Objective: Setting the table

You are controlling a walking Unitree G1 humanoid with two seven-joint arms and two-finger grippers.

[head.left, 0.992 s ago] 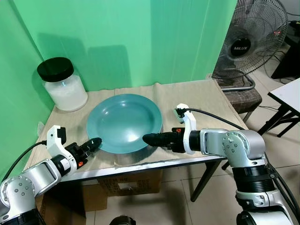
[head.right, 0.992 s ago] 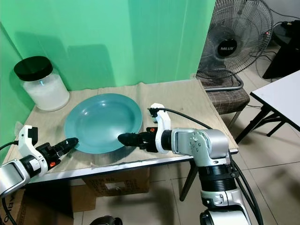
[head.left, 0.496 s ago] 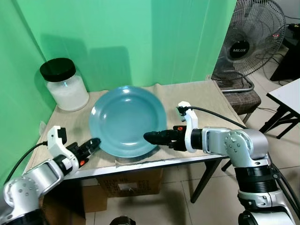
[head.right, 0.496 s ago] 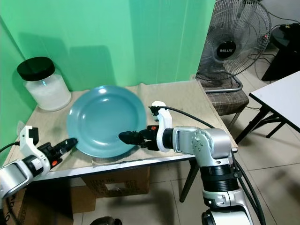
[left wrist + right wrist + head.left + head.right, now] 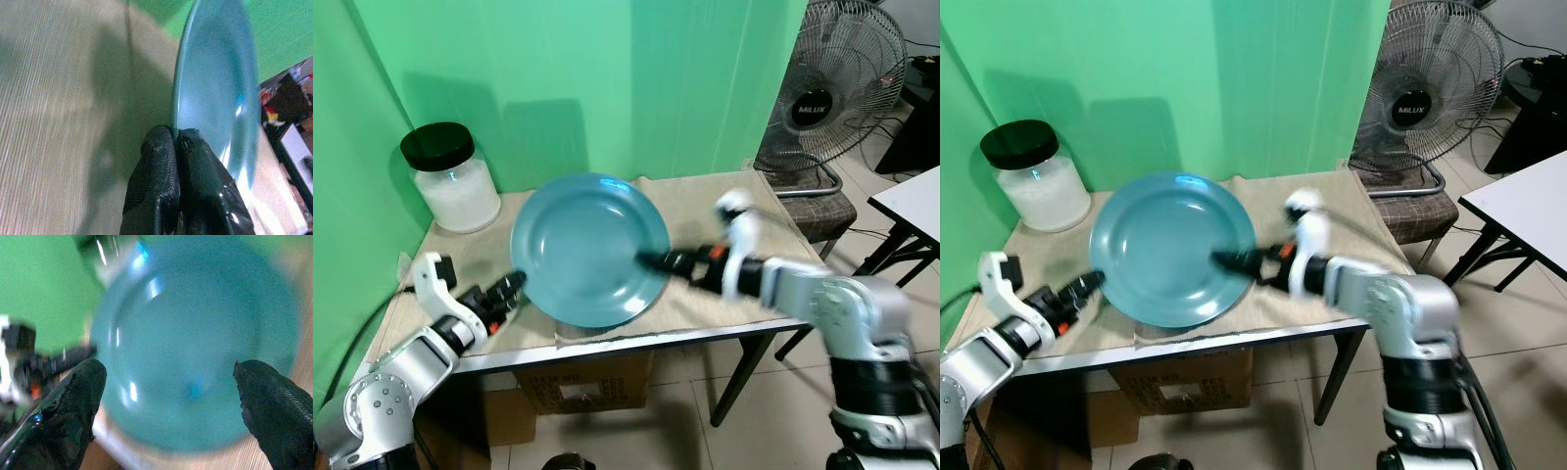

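Behind, fan (image 5: 837, 93) marked MILUX, plate (image 5: 590, 250) tilted

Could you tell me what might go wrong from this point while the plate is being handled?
The left gripper pinches only the thin rim of the tilted teal plate, so it could slip or swing down onto the table. The right gripper is open with the plate between its fingers, giving no support. The glass jar stands close to the plate's swing.
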